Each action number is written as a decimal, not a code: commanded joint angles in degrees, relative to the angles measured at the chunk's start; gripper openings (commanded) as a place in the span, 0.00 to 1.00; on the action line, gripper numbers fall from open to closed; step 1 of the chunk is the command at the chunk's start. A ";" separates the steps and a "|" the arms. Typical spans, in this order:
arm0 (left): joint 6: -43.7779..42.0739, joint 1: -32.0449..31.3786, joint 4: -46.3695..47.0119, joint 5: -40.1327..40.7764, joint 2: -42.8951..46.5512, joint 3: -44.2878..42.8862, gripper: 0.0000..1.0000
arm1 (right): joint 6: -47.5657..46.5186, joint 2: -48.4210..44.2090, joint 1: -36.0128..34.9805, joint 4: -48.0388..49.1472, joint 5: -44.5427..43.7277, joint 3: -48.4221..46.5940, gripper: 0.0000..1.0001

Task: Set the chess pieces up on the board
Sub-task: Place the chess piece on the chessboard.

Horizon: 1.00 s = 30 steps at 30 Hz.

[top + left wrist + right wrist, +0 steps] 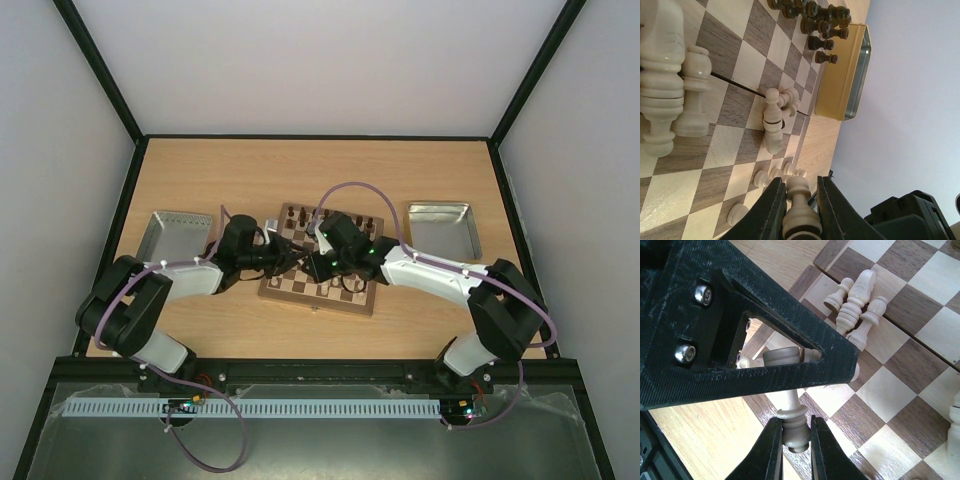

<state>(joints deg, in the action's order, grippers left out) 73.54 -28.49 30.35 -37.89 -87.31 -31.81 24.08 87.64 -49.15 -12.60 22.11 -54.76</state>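
Note:
The board (300, 286) lies mid-table, with dark pieces (330, 217) standing along its far rows. Both grippers meet over its left part. My left gripper (290, 258) is shut on a cream pawn (801, 215), base toward the camera, just above cream pieces lying near the board's edge (774, 120). My right gripper (794, 421) is shut on the knobbed end of a cream piece (794, 432). That piece's stem runs up behind a finger (765, 375) of the left gripper. More cream pieces (857, 305) lie on the squares beyond.
A grey metal tray (175, 235) sits left of the board and another (443, 230) right of it; the latter also shows in the left wrist view (850, 75). Two tall cream pieces (662, 75) lie close to the left wrist camera. Dark pieces (822, 25) cluster at the far corner.

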 commanded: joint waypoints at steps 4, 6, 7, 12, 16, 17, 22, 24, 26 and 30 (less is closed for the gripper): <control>-2.84 -0.25 -2.61 -0.13 -0.99 -2.05 0.15 | -4.99 -2.97 -0.33 -2.94 1.58 0.73 0.09; -3.56 -0.25 -3.39 -0.35 -1.15 -2.56 0.15 | -6.67 -3.60 -0.34 -3.86 2.00 0.85 0.09; -3.84 -0.25 -3.79 -0.60 -1.19 -2.81 0.16 | -7.46 -3.92 -0.34 -4.37 2.05 0.86 0.09; -4.40 -0.25 -3.89 -2.91 -1.32 -3.08 0.24 | -9.39 -4.74 -0.34 -5.53 -0.56 0.60 0.09; -5.01 -0.25 -4.56 -4.45 -1.11 -3.17 0.25 | -10.45 -4.67 -0.29 -6.08 -0.38 0.53 0.09; -5.13 -0.23 -4.55 -4.89 -1.01 -3.22 0.25 | -10.75 -4.71 -0.33 -6.32 -0.25 0.47 0.08; -6.85 -0.23 -7.01 -4.50 -1.21 -3.66 0.28 | -10.86 -5.10 -0.32 -6.31 -1.23 0.74 0.08; -7.66 -0.25 -8.04 -3.14 -1.15 -3.87 0.28 | -10.24 -4.91 -0.25 -6.05 -2.75 0.67 0.08; -8.46 -0.24 -8.70 -1.88 -1.33 -4.10 0.28 | -9.52 -4.61 -0.29 -5.83 -4.03 0.27 0.08; -9.31 -0.25 -8.74 -1.65 -1.09 -4.37 0.28 | -8.42 -4.53 -0.34 -5.23 -4.45 0.07 0.08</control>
<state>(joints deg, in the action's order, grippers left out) 66.37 -28.95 23.70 -40.45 -87.96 -34.92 14.59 84.33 -49.17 -17.76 20.29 -54.41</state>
